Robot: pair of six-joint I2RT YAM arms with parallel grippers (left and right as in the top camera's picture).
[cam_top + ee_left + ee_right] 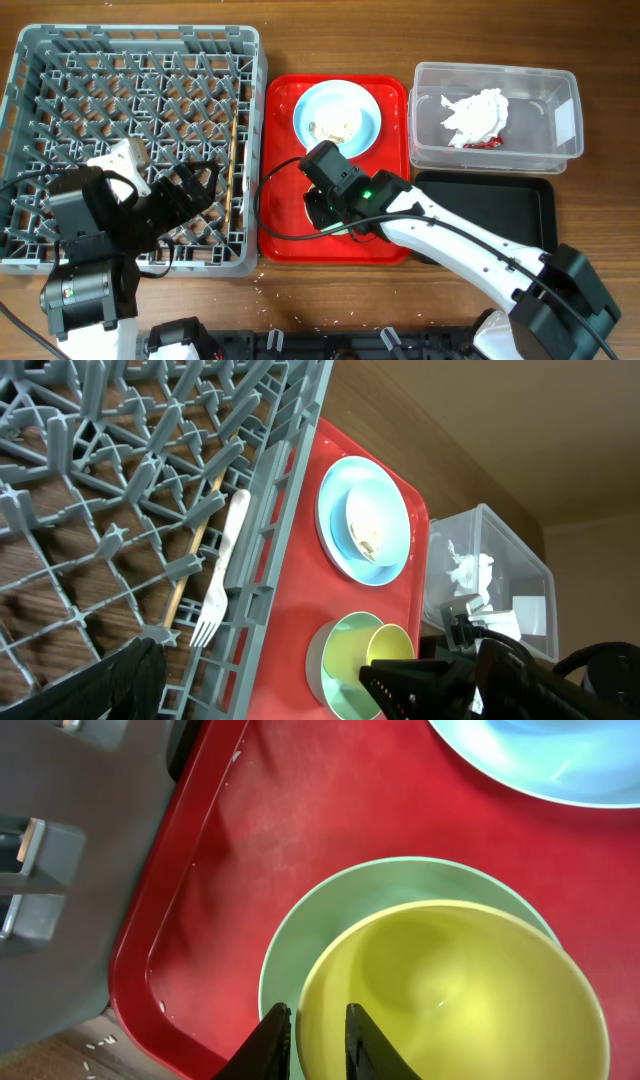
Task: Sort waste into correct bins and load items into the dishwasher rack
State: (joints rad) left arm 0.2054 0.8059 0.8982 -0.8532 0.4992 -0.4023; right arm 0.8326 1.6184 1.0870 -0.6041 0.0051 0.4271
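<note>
A flat red rectangular plastic tray (283, 110) (300, 560) (280, 820) with a raised rim and rounded corners lay about the middle of the brown wooden surface (350, 40) (60, 1055). Its long sides ran near to far, and its floor looked scuffed. A few small white specks (255, 290) (100, 1043) were scattered on the wood just beyond the tray's near left corner.

Fork (222, 575) in grey rack (120, 440), plate (332, 530) and cup (388, 648) on red tray (298, 575)
</note>
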